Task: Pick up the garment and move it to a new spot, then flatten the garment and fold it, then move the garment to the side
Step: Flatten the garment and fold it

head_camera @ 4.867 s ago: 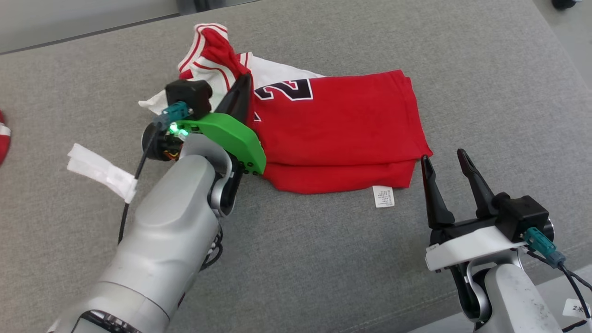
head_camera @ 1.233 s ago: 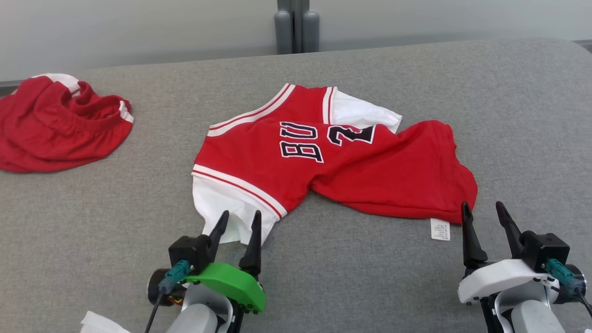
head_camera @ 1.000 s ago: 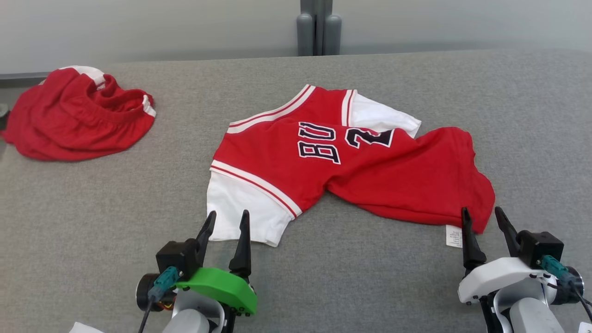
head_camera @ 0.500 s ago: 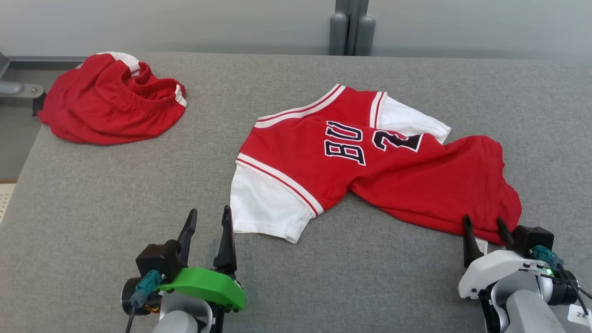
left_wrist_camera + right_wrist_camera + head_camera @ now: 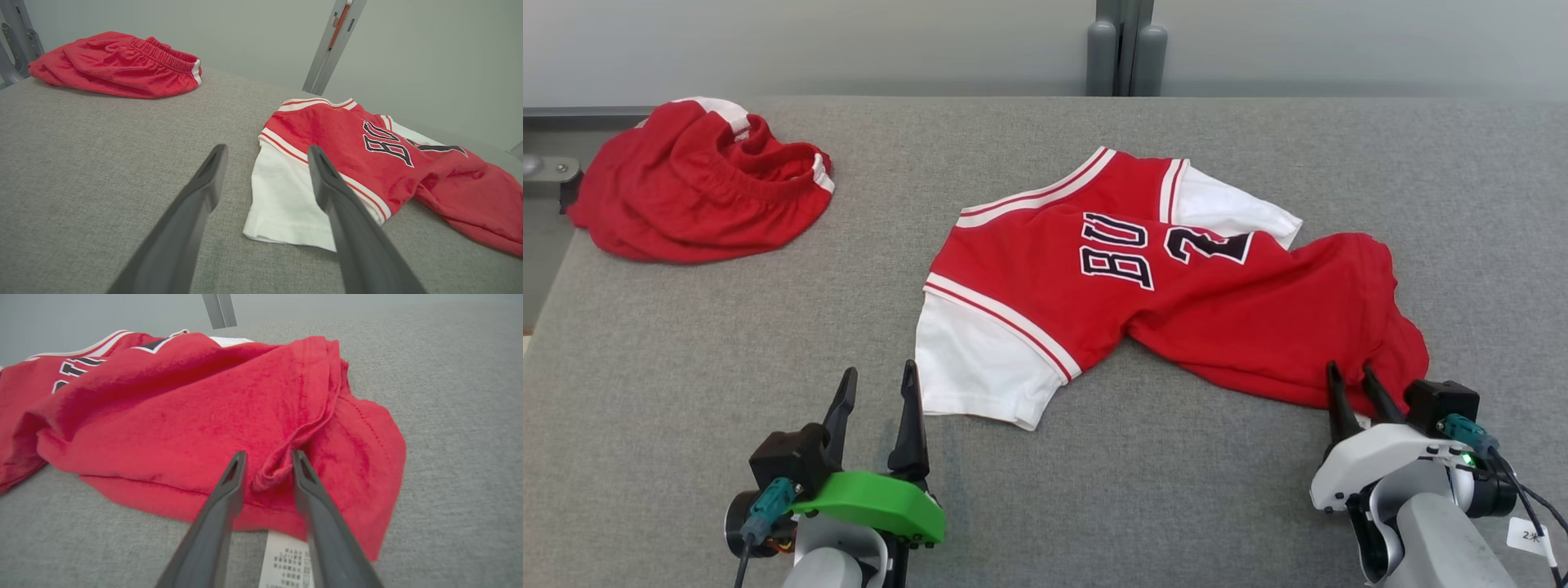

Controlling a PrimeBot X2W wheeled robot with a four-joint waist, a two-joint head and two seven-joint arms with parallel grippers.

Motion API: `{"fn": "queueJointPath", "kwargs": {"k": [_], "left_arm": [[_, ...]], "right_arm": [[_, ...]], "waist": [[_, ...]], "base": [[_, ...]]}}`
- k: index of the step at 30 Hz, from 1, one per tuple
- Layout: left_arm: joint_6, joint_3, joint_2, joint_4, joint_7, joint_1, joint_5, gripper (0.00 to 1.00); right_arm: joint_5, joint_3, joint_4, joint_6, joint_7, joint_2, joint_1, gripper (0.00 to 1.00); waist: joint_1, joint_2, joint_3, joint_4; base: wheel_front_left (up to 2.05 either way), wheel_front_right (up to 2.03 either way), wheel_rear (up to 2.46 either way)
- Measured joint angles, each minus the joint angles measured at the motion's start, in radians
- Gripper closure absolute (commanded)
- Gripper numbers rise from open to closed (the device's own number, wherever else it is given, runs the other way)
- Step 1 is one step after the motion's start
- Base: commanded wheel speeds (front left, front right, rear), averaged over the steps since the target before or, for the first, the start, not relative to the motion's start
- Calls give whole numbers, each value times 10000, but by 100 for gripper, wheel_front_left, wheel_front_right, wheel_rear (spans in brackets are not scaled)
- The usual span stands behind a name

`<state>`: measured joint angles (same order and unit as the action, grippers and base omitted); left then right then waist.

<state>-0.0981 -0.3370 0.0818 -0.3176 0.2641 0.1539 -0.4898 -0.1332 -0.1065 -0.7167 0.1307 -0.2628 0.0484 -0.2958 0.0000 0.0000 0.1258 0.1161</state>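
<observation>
The garment is a red jersey with white sleeves and black lettering, spread loosely on the grey padded table, its lower half rumpled to the right. My right gripper is at the jersey's near right hem. In the right wrist view the garment has a raised fold between the half-closed jaws of that gripper, with a small gap left. My left gripper is open on bare table just left of the white sleeve. The left wrist view shows its gripper short of the garment.
A bunched pair of red shorts lies at the table's far left corner, also in the left wrist view as shorts. A white care label pokes out under the hem. A grey post stands behind the table.
The head camera has panned, shifting the whole picture. My right gripper has moved forward onto the hem and its jaws have narrowed around a fold. The left gripper has opened.
</observation>
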Motion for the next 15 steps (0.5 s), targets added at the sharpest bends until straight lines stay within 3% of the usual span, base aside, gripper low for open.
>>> {"fn": "queueJointPath", "kwargs": {"k": [2,4,5,15], "left_arm": [[8,42,-8,-6,0,0,21,0],[10,98,-19,-8,0,0,63,0],[10,123,-21,-10,0,0,71,0],[65,470,-82,-46,6,-1,102,0]], "right_arm": [[8,-59,-15,0,0,0,-30,69],[13,-104,13,0,0,4,-105,97],[6,-121,58,0,0,0,-132,100],[-949,-6,1509,0,0,0,1055,100]], "waist": [[0,0,7,-16],[0,0,13,-45],[0,0,14,-61],[0,0,-46,-641]], "base": [[0,0,0],[0,0,0],[0,0,0],[0,0,0]]}}
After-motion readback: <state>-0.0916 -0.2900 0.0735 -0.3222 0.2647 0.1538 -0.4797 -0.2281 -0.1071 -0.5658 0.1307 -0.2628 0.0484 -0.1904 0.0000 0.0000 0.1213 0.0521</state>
